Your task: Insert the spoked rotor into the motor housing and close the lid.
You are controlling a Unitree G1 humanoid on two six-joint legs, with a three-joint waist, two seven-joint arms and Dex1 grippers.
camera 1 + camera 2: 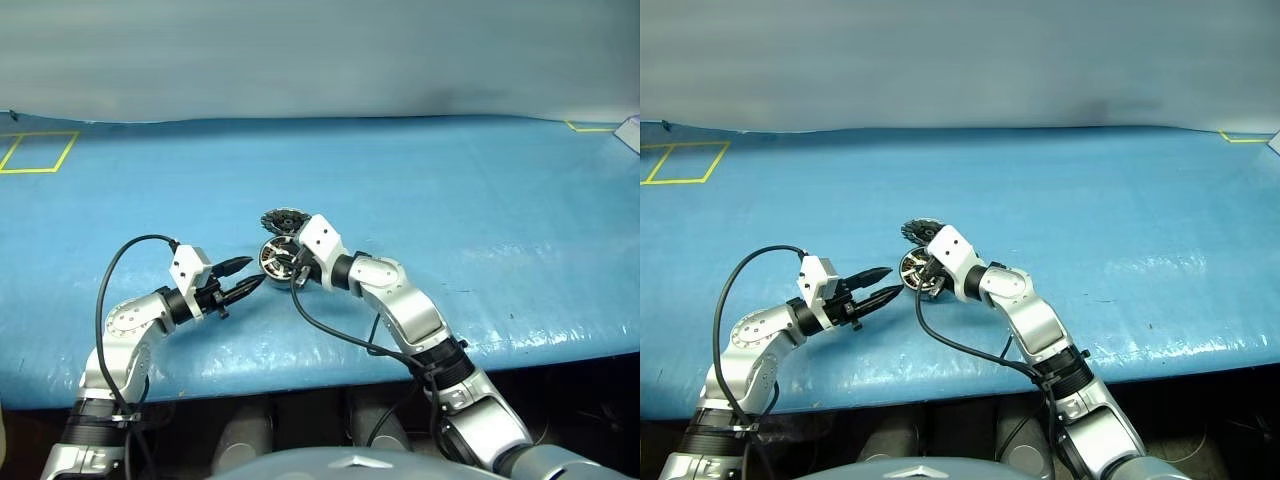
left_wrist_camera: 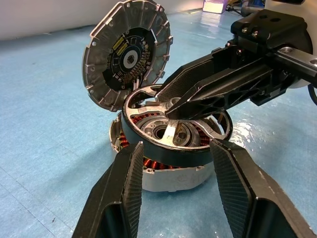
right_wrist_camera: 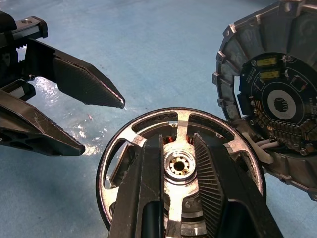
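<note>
The right gripper (image 3: 181,163) has its fingers part open at the hub of the rotor (image 2: 176,131), which sits tilted on the housing (image 2: 168,173) on the blue surface (image 1: 480,220), not seated yet. The lid (image 2: 126,52) stands tilted up behind, leaving the housing open, while the left gripper (image 1: 243,277) waits just beside, fingers apart and empty

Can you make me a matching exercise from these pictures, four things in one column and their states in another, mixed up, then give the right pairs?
Things
1. spoked rotor
2. lid
3. left gripper
4. right gripper

States
A. standing open on edge behind the motor housing, dark finned face showing
B. fingers apart, holding nothing, beside the housing
C. sitting tilted on top of the housing, not fully down
D. fingers part open at the hub of the rotor

Pairs: 1-C, 2-A, 3-B, 4-D
</note>
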